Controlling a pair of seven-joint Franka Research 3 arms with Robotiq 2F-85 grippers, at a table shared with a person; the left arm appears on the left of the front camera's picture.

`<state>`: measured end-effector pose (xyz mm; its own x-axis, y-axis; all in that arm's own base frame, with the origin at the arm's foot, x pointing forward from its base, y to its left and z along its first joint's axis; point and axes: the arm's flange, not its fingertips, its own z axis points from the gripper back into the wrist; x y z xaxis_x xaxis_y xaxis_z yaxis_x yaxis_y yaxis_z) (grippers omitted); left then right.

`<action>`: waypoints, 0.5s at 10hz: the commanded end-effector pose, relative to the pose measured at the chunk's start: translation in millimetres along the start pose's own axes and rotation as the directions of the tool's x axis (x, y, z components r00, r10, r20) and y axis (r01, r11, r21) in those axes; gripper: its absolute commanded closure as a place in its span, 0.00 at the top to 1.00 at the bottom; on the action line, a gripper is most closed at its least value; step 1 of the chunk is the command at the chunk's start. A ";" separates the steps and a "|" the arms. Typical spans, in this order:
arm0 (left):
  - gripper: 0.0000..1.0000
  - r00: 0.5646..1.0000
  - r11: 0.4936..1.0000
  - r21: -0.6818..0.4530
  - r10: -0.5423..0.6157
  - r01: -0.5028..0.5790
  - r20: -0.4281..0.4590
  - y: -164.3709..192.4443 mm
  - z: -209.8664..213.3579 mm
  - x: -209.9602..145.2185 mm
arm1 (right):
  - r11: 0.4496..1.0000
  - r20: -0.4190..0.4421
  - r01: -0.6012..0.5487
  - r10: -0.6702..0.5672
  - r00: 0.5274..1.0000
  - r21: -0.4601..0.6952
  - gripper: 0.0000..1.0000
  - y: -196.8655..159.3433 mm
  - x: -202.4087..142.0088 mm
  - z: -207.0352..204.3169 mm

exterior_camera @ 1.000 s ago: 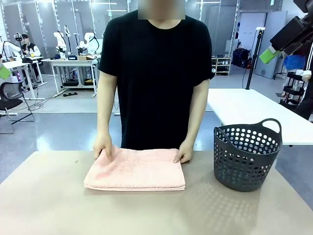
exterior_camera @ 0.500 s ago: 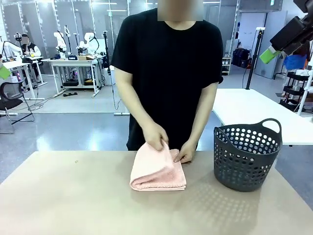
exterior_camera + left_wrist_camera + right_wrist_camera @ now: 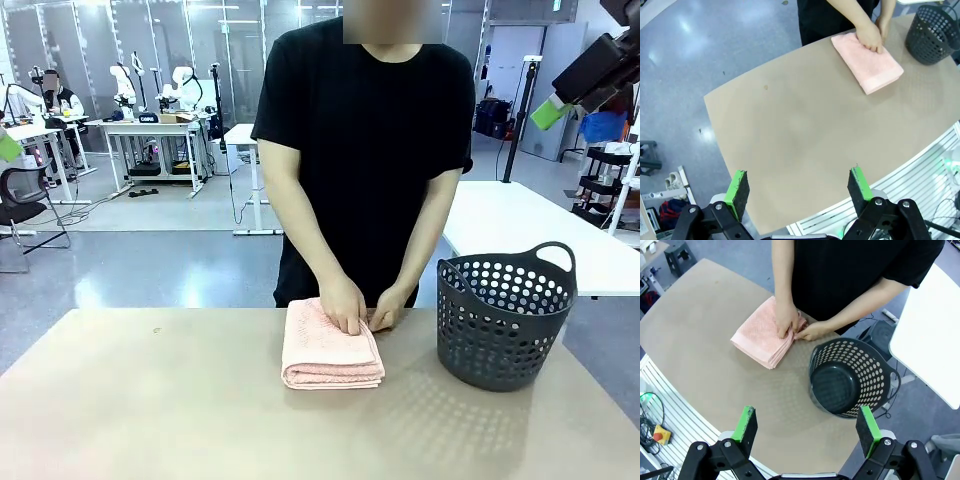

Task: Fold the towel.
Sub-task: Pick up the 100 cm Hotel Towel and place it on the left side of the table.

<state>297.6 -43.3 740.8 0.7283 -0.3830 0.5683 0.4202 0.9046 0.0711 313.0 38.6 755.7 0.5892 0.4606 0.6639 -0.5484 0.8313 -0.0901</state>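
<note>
The pale pink towel point(image 3: 330, 352) lies folded into a small thick rectangle on the tan table point(image 3: 150, 410), near its far edge. A person in a black shirt presses both hands point(image 3: 362, 310) on its far right corner. The towel point(image 3: 867, 62) also appears far off at the top right of the left wrist view, and the towel point(image 3: 765, 337) sits left of centre in the right wrist view. My left gripper point(image 3: 799, 186) hangs open high above the table's near side. High over the basket side, my right gripper point(image 3: 806, 426) is open too, with nothing between its fingers.
A dark grey perforated basket point(image 3: 505, 315) with handles stands on the table right of the towel, its inside bare point(image 3: 837, 387). A white table point(image 3: 520, 230) stands behind it. The right arm's end point(image 3: 600, 70) hangs at the upper right.
The person has folded the wide towel over from the left onto its right half, and it is now a narrow stack. The person shifted right with it. Both grippers stayed open and still.
</note>
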 end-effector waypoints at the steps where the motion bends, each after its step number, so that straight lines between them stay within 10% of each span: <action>1: 1.00 1.000 1.000 -0.001 0.008 -0.008 -0.004 0.6 2.9 1.9 | 1.000 0.000 0.007 -0.007 1.000 0.000 1.00 -2.5 1.2 -0.5; 5: 1.00 1.000 1.000 -0.001 0.008 -0.008 -0.004 0.6 2.9 1.9 | 1.000 0.000 0.007 -0.007 1.000 0.000 1.00 -2.5 1.2 -0.5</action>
<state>297.6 -43.3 740.8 0.7283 -0.3829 0.5683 0.4202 0.9047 0.0711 313.0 38.6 755.7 0.5892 0.4606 0.6639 -0.5484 0.8314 -0.0901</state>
